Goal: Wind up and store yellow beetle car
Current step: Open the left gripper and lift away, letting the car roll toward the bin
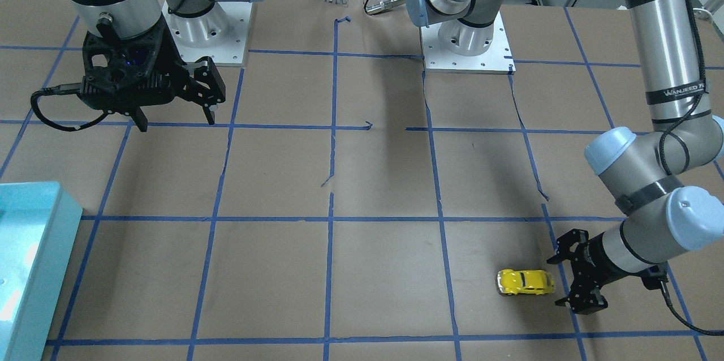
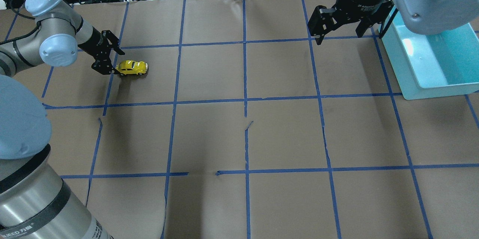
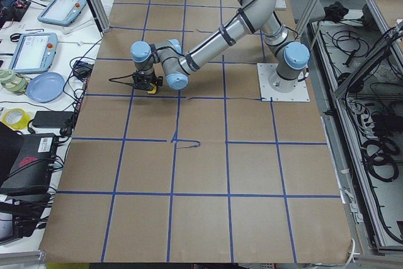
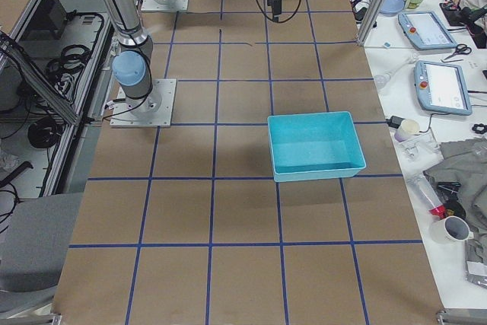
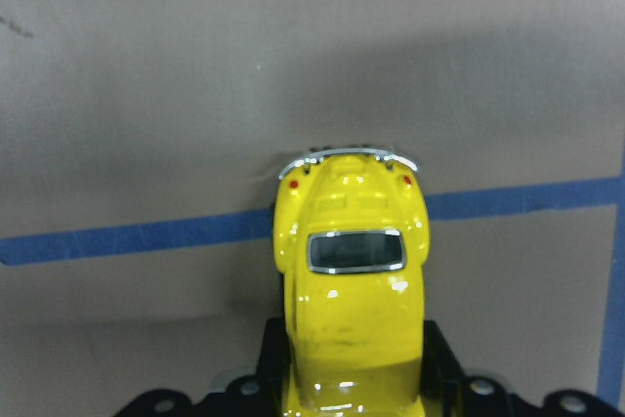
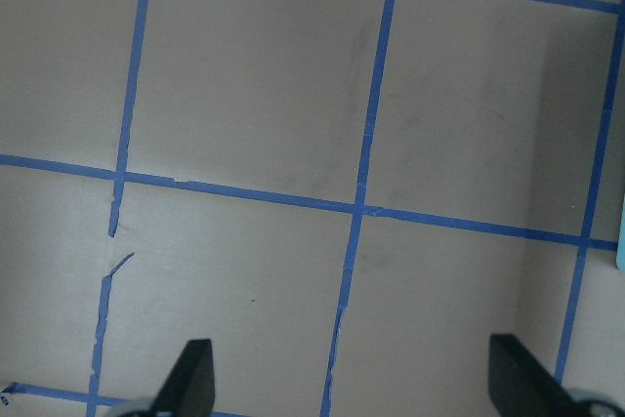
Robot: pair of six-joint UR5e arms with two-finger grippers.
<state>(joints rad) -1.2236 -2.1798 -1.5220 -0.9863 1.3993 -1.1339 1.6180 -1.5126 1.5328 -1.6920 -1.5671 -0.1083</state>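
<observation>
The yellow beetle car (image 2: pixel 131 67) stands on its wheels on the brown paper at the far left of the table; it also shows in the front view (image 1: pixel 525 282). My left gripper (image 2: pixel 116 63) is low over the table, level with the car, and open. Its fingertips (image 1: pixel 551 262) flank one end of the car without closing on it. In the left wrist view the car (image 5: pixel 352 271) fills the centre, pointing away, with its near end between the black fingers (image 5: pixel 444 378). My right gripper (image 2: pixel 338 36) hangs open and empty above the table; its fingers (image 6: pixel 193 378) show over bare paper.
A teal bin (image 2: pixel 430 63) sits at the table's right side, just right of my right gripper; it also shows in the front view (image 1: pixel 28 265). Blue tape lines grid the paper. Clutter and cables lie beyond the far edge.
</observation>
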